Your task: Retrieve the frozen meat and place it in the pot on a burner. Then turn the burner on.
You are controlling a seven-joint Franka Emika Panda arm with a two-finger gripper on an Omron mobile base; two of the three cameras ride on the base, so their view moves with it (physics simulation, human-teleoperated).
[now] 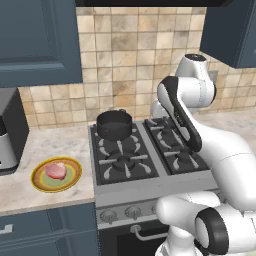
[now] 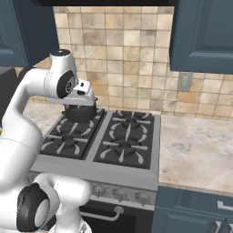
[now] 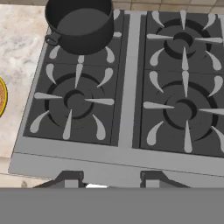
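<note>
The yellow-rimmed green plate (image 3: 1, 97) is cut off by the hand view's left edge, leaving a sliver. The small round black pot (image 2: 81, 112) sits partly behind the white arm in the right base view. The silver front knobs (image 1: 120, 214) are partly covered by the arm's white body.

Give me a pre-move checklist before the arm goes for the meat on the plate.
1. Frozen meat lying free on the green plate, nothing over it: ok.
2. Pot seated on the rear left burner, nothing visible inside it: ok.
3. Gripper holding nothing, over the stove's front edge: ok.
4. Gripper wide enough for the meat: ok, the jaws stand well apart.
5. Counter between plate and stove free of obstacles: ok.
6. Burner flames off: ok, none seen.
</note>
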